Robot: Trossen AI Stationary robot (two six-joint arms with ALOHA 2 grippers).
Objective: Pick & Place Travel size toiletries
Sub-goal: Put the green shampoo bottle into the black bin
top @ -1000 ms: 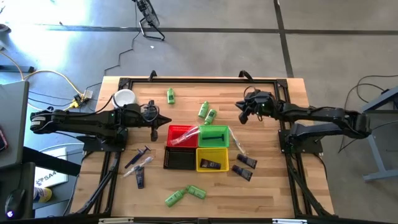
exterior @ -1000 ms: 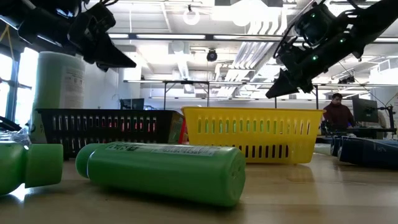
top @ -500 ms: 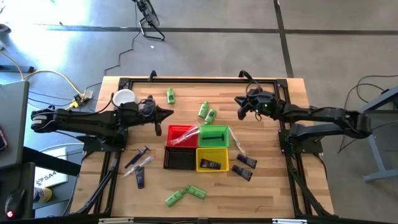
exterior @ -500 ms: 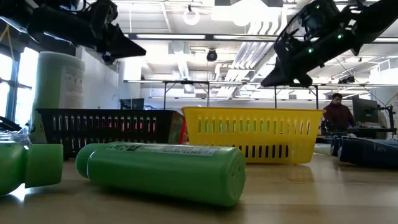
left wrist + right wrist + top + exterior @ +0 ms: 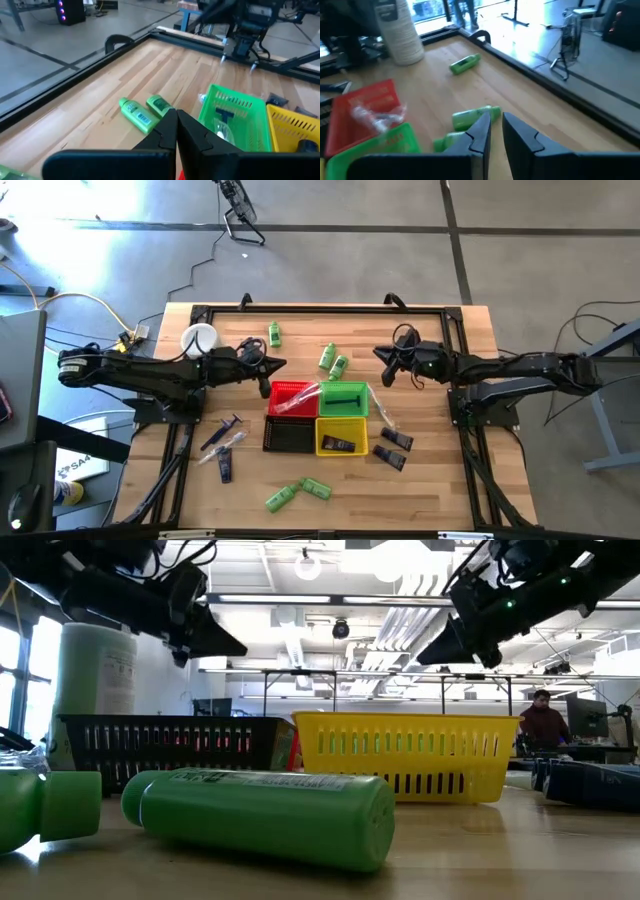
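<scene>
Grey concrete floor surrounds the wooden table; bright ceiling lights overhead.

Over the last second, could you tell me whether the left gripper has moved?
Yes. In the high view the left gripper has swung from beside the red basket toward the table's far side, now just past the basket's far-left corner.

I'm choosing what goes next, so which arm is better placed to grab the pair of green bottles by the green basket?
Probably the right: the right gripper hovers beside the two green bottles, while the left gripper hovers over the red basket.
</scene>
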